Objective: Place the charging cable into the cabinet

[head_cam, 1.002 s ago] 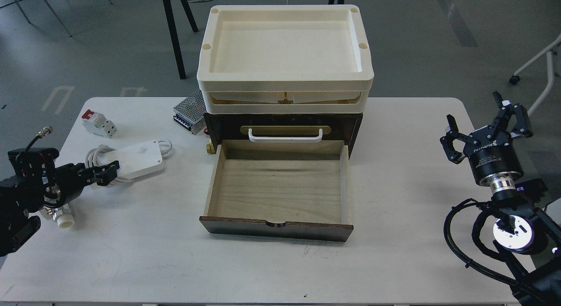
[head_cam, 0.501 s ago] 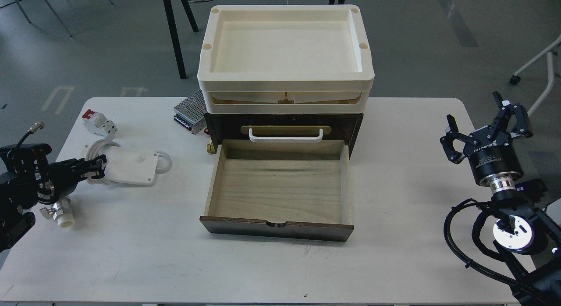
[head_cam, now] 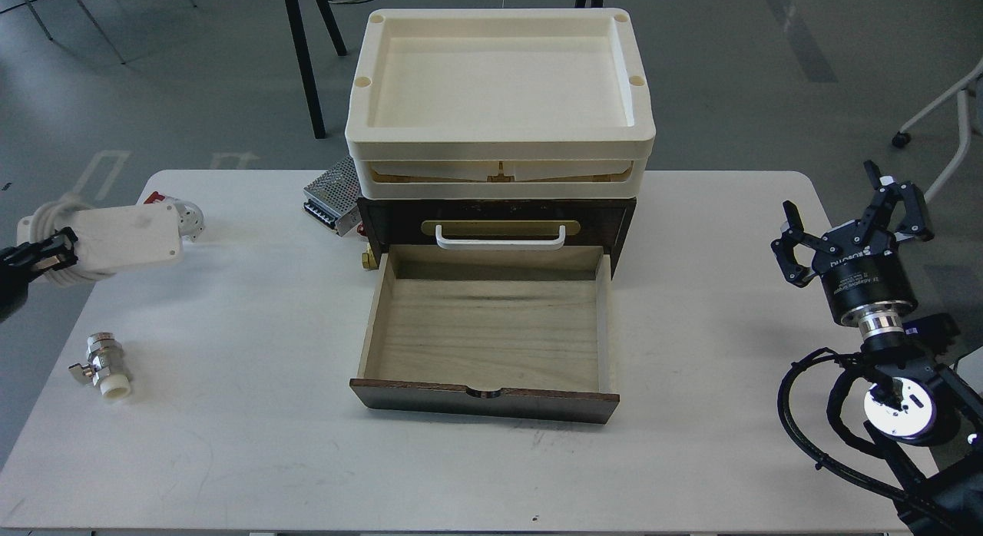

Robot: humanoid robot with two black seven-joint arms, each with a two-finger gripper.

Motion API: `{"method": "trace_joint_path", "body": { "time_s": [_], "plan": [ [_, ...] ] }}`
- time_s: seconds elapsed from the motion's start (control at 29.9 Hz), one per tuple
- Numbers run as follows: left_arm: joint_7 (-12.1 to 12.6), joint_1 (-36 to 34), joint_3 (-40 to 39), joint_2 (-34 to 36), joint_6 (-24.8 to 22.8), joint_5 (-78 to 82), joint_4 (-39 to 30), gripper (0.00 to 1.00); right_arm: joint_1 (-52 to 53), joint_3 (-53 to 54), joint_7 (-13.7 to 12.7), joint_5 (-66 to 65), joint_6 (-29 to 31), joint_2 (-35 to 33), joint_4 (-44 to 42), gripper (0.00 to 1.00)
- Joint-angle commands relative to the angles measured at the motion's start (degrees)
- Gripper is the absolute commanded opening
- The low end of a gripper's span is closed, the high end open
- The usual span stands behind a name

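My left gripper (head_cam: 54,249) is nearly all cut off by the left picture edge; only dark fingertips show, clamped on the cord end of the charging cable (head_cam: 115,237). Arm behind it is out of view. The cable brick covers most of the circuit breaker (head_cam: 187,214) near the table's far left corner; just a red sliver and a white end show. The perforated power supply (head_cam: 333,196) is partly hidden behind the cabinet (head_cam: 622,221) and the cream trays (head_cam: 499,148). Cabinet top is hidden under the trays. My right arm's lower links run off the bottom right corner. Right gripper (head_cam: 852,221) fingertip detail is too small.
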Motion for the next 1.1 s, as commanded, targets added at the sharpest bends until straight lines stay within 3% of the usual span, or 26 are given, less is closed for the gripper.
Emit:
{"method": "trace_joint_path", "body": {
  "time_s": [0.0, 0.33, 0.7, 0.9, 1.07],
  "plan": [
    [0.00, -3.19, -0.37, 2.85, -1.85, -7.02, 0.00, 0.04, -0.05, 0.00, 0.01, 0.00, 0.00, 0.00, 0.00, 1.00],
    [0.00, -16.54, -4.33, 13.57, -19.33, -20.13, 0.09, 0.04, -0.05, -0.09, 0.01, 0.00, 0.00, 0.00, 0.00, 0.99],
    [0.00, -36.66, -6.26, 16.74, -33.46, -20.04, -0.61, 0.04, 0.03, -0.09, 0.01, 0.00, -0.09, 0.00, 0.00, 1.00],
    [0.00, -51.95, -6.26, 17.71, -33.46, -19.87, -1.84, 0.05, 0.03, -0.09, 0.01, 0.00, -0.09, 0.00, 0.00, 0.99],
    [0.00, -61.45, -6.17, 18.14, -33.46, -19.43, -10.78, 0.05, 0.03, -0.09, 0.01, 0.00, -0.09, 0.00, 0.00, 0.99]
  ]
}}
